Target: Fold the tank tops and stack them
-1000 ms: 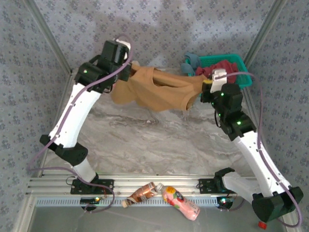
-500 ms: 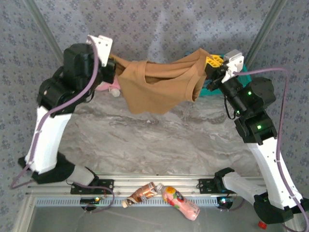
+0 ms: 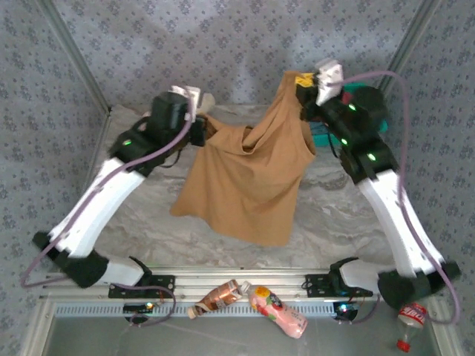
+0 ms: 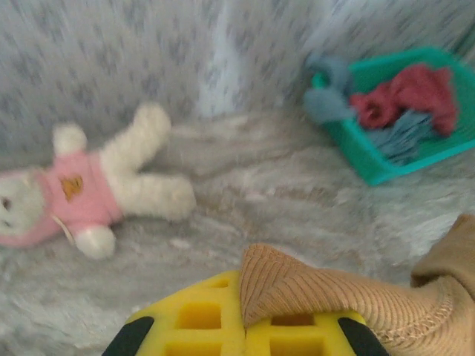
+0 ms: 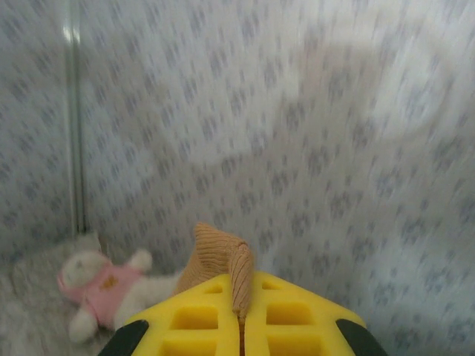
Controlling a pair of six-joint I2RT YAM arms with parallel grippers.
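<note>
The tan-brown tank top (image 3: pixel 249 182) hangs spread between my two grippers above the marble table (image 3: pixel 148 215). My left gripper (image 3: pixel 199 127) is shut on one of its shoulder straps; the ribbed cloth (image 4: pixel 312 285) folds over the yellow fingers (image 4: pixel 193 319). My right gripper (image 3: pixel 303 83) is raised higher at the back right, shut on the other strap (image 5: pixel 226 271), which sticks up between its yellow fingers (image 5: pixel 297 315). The dark red tank top (image 4: pixel 415 89) and the dusty blue tank top (image 4: pixel 401 133) lie crumpled in the teal basket (image 4: pixel 371 170).
A white plush doll in pink (image 4: pixel 82 193) lies on the table at the back left, also seen as the doll (image 5: pixel 100 289). The teal basket (image 3: pixel 319 137) sits at the back right behind my right arm. Two bottles (image 3: pixel 252 300) lie on the front rail.
The left gripper came forward while the right rose, so the tan-brown top now hangs slanted and longer, its hem near the table's front.
</note>
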